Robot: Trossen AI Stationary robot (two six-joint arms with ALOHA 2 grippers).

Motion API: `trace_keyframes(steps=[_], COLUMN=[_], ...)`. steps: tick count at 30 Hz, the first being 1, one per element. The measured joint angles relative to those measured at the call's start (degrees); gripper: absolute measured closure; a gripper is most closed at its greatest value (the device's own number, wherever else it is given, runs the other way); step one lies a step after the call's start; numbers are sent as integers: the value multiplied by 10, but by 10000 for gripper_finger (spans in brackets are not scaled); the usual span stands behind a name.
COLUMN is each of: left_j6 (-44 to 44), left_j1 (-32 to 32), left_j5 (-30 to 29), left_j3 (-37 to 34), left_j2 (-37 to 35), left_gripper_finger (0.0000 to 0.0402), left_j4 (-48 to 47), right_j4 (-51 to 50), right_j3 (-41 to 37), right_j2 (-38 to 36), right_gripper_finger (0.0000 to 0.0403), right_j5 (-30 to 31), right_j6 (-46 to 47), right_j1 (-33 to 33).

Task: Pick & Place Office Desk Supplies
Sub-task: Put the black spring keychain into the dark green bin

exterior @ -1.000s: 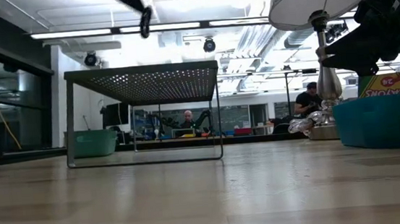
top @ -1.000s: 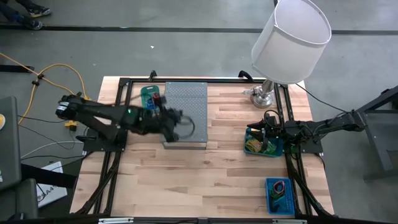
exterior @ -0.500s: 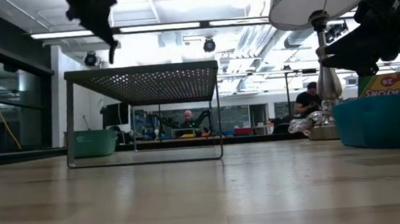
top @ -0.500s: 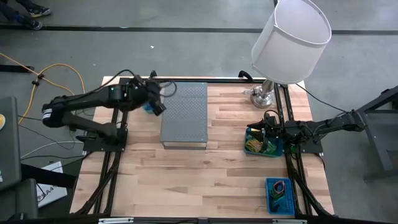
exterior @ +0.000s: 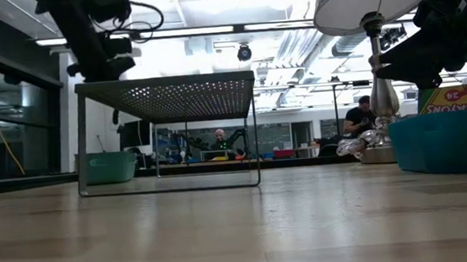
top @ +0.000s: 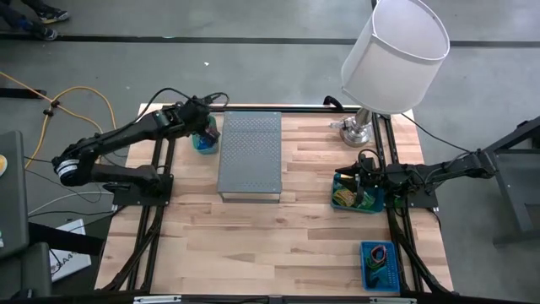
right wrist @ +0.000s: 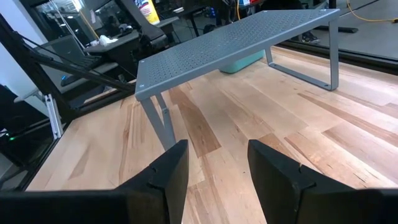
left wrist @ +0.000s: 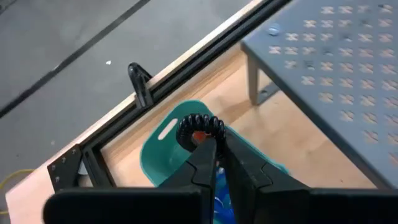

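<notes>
My left gripper (left wrist: 214, 144) is shut on a black coiled band (left wrist: 200, 126) with a red spot at the fingertips. It hangs over a teal bin (left wrist: 163, 144) that stands on the table's far left, beside the grey perforated stand (top: 250, 154). In the high view this gripper (top: 205, 128) is above that bin (top: 202, 141). My right gripper (right wrist: 214, 149) is open with nothing between its fingers. It waits at the right edge over a second teal bin (top: 356, 201) that holds a crayons box (exterior: 455, 97). My left gripper pinches the near side of the coiled band's loop (left wrist: 198, 138) between its two fingertips. The fingers slant down toward the table's far left. The loop sticks out beyond the fingertips, lifted clear above the teal bin.
A lamp with a white shade (top: 395, 52) stands at the far right corner on a metal foot (top: 354, 131). A blue tray (top: 380, 263) with small items lies at the near right. Bare wood (top: 270, 245) spreads across the table's near half.
My left gripper has swung from above the grey stand's near part toward the table's far left corner and come down over the teal bin, rolling as it went. It has stayed shut on the black coiled band, which has travelled with it.
</notes>
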Motion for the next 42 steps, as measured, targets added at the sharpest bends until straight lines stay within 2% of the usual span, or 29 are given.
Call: trace_keyframes(steps=[6, 20, 42], left_j6=[18, -13, -19], left_j1=[41, 69, 71], left_j5=[43, 73, 79], left_j3=[-3, -6, -6], left_j2=[12, 64, 64], left_gripper_finger=[383, 383, 383], left_j4=[6, -3, -12], right_j4=[0, 0, 0], right_j3=[0, 0, 0], right_j2=[0, 0, 0], right_gripper_finger=[250, 250, 250], right_j5=[0, 0, 0], right_j6=[0, 0, 0], right_j1=[0, 0, 0])
